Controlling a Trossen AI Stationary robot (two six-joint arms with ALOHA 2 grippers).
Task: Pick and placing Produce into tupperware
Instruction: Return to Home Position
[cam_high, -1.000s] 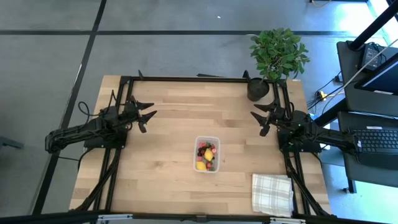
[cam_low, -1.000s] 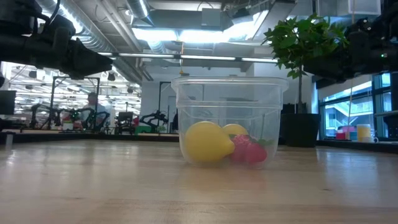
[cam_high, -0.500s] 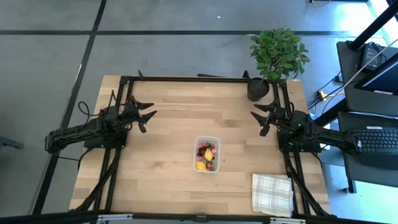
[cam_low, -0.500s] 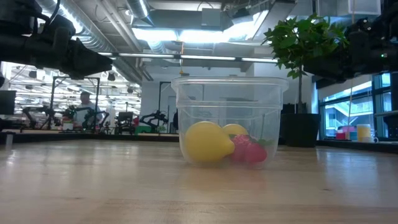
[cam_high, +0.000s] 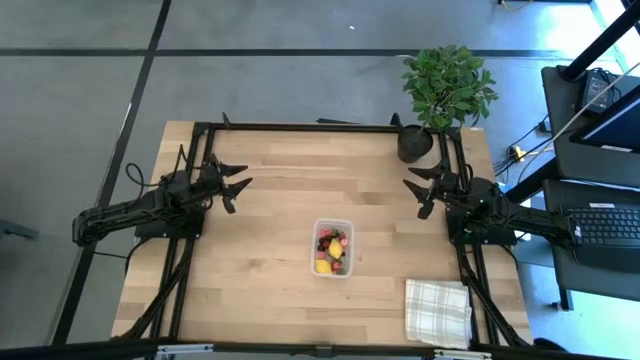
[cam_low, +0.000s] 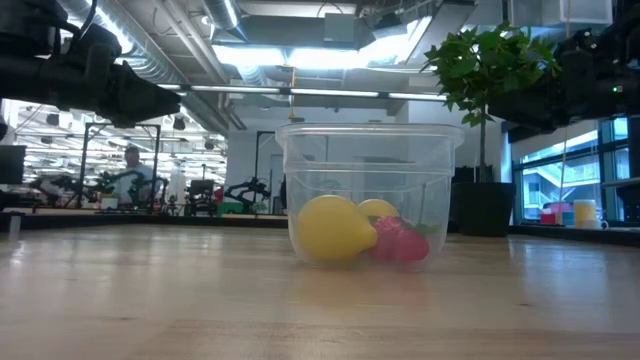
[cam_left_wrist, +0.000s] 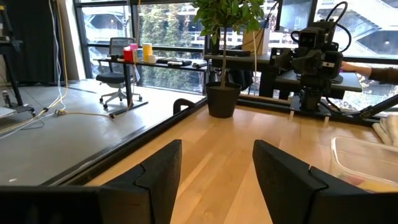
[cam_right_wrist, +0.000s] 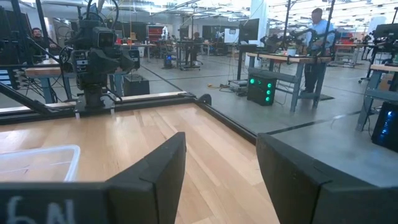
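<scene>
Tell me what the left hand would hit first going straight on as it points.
The left hand would probably meet the black plant pot across the tabletop; the clear tub sits aside. Depth is unclear.

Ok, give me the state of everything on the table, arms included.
Tub: upright, no lid on, holding the produce.
Produce: inside the tub, none seen loose.
Left gripper: jaws open, empty.
Right gripper: jaws open, empty.
Cloth: folded, lying flat.
Plant: upright in its pot.
</scene>
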